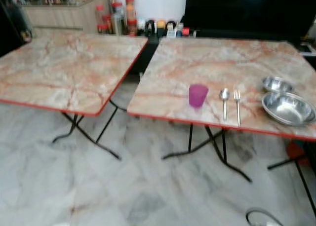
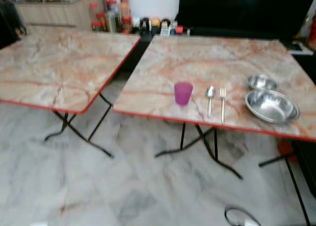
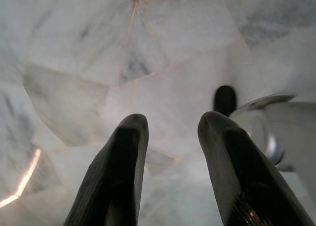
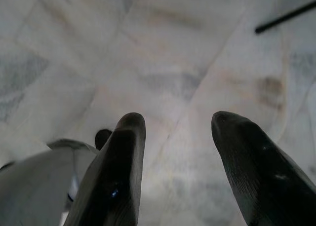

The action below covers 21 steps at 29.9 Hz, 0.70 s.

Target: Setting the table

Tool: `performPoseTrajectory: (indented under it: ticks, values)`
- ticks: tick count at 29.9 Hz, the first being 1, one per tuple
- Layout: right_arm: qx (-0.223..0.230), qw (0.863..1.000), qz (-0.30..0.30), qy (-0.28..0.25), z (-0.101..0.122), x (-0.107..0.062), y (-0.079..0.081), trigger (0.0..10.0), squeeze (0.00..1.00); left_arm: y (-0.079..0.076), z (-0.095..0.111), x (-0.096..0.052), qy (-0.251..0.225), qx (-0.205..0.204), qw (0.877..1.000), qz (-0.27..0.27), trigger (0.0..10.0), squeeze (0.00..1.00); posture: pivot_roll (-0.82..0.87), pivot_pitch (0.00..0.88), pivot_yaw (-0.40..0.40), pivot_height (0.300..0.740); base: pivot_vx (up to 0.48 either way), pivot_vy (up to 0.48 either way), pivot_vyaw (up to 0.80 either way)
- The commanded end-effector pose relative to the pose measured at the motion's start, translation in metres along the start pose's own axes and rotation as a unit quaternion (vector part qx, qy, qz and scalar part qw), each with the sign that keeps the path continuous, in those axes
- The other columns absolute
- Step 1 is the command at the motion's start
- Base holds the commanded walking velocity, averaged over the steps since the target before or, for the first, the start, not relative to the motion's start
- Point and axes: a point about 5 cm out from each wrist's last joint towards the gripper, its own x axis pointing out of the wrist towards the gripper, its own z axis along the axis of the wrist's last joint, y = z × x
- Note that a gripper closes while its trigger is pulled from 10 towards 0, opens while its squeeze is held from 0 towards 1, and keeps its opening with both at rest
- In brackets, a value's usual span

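Two marble-patterned folding tables with red edges stand side by side. On the right table [image 1: 222, 63], near its front edge, a purple cup [image 1: 198, 95] stands upright. Right of it lie a spoon [image 1: 224, 101] and a fork [image 1: 237, 105], side by side. Further right sit a small steel bowl [image 1: 277, 84] and a larger steel bowl [image 1: 289, 108]. The left table [image 1: 64, 68] is bare. My left gripper [image 3: 170, 125] hangs open above the marble floor, nothing between its fingers. My right gripper [image 4: 175, 122] also hangs open over the floor.
Jars and bottles [image 1: 123, 16] line a low counter behind the tables, beside a dark screen [image 1: 247, 9]. Black folding legs [image 1: 212, 147] spread under each table. A gap of floor [image 1: 131, 88] separates the tables. Pale marble floor lies in front.
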Motion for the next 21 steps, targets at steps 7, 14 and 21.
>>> performPoseTrajectory:
  ticks: [7, 14, 21]
  values:
    - [0.012, 1.000, -0.009, -0.020, 0.011, 0.001, -0.003, 10.0, 0.00, -0.001, -0.003, -0.001, -0.003, -0.034, 0.999, -0.006, 10.0, 0.00, -0.01, 0.000, -0.032, 0.732, 0.000, 0.000, 0.00]
    - [0.011, 1.000, -0.009, -0.024, 0.014, 0.001, -0.004, 10.0, 0.00, -0.002, 0.000, 0.000, -0.007, -0.041, 0.999, -0.010, 10.0, 0.00, -0.01, 0.000, -0.038, 0.732, 0.035, 0.000, 0.00]
    - [0.017, 0.999, -0.010, -0.025, 0.015, 0.001, -0.004, 10.0, 0.00, -0.020, 0.001, 0.002, -0.008, -0.040, 0.999, -0.021, 10.0, 0.00, -0.01, 0.000, -0.039, 0.732, 0.259, 0.000, 0.00]
